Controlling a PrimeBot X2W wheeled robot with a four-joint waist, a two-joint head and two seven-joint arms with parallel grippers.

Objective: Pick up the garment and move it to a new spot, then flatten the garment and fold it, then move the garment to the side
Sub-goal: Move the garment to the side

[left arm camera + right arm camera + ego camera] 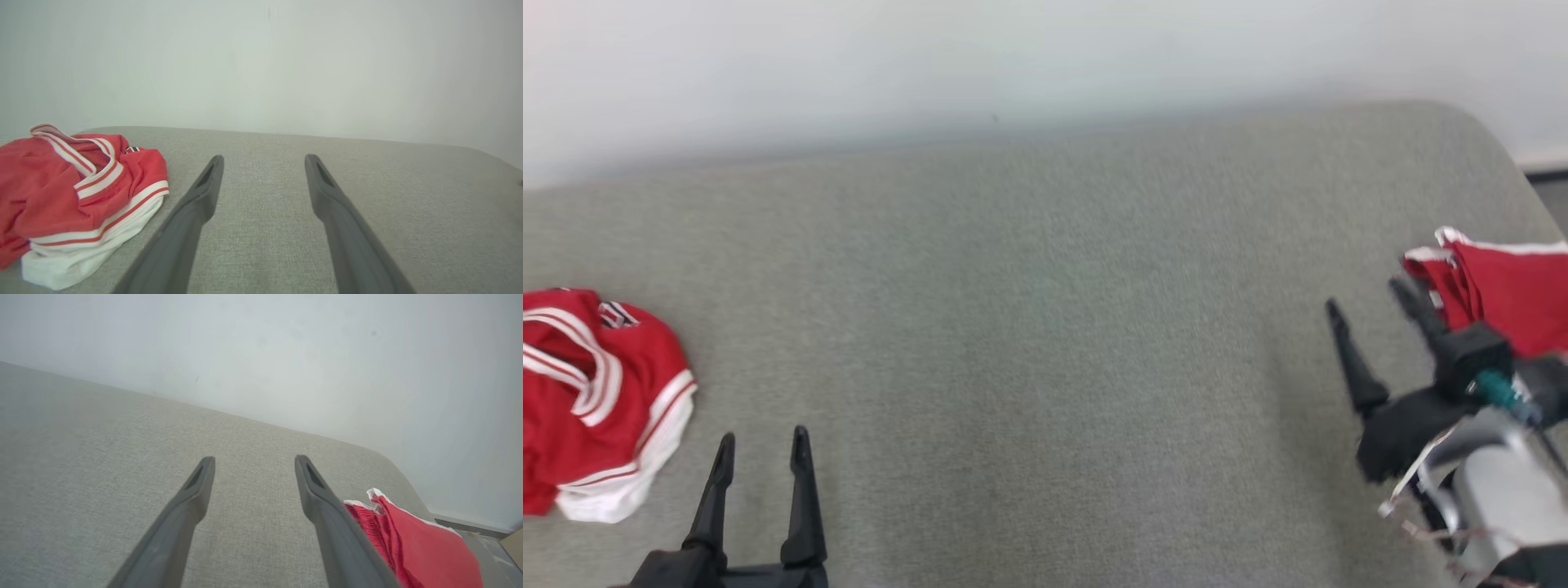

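Head view: crumpled red-and-white garment (596, 400) is seen lying on grey cushion (1045, 327) at far left, just beside left gripper (763, 434). Folded red garment (1511, 294) is seen at right edge, close by right gripper (1364, 294). Both finger pairs are spread wide, nothing held.

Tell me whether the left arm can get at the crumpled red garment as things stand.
Probably yes. The left tool stands open just right of the crumpled red garment, with bare grey surface between them and nothing in the way; a sideways move should do.
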